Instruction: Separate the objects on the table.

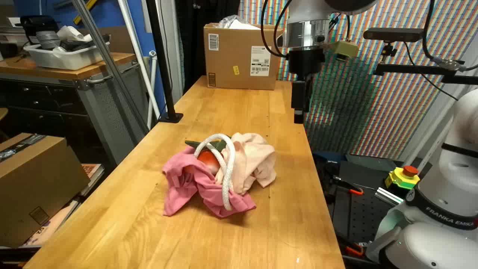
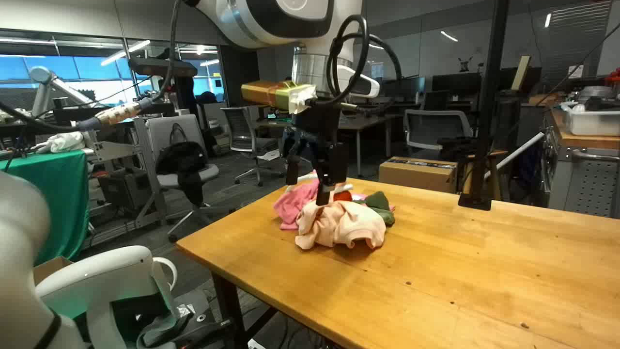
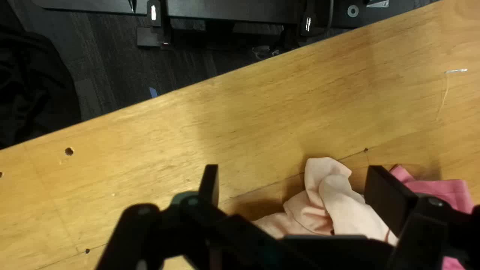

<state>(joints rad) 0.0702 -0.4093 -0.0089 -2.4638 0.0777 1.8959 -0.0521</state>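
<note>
Pincer (image 3: 292, 182) apart, empty. Pink cloth (image 1: 209, 190) partly under rope (image 1: 228, 172); beside rope, peach cloth (image 1: 252, 160): likely light, limp, not slippery. Best pinch: a raised fold on its side away from rope

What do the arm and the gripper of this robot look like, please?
The arm is mostly white and rounded, with a silver collar, black cables and a dark band marked FRANKA EMIKA. The gripper is black, with two blocky fingers.

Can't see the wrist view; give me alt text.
The open hand is at the bottom, crumpled peach cloth showing between its black fingers. Pink cloth lies at right, partly hidden by the hand, on the wooden table.
</note>
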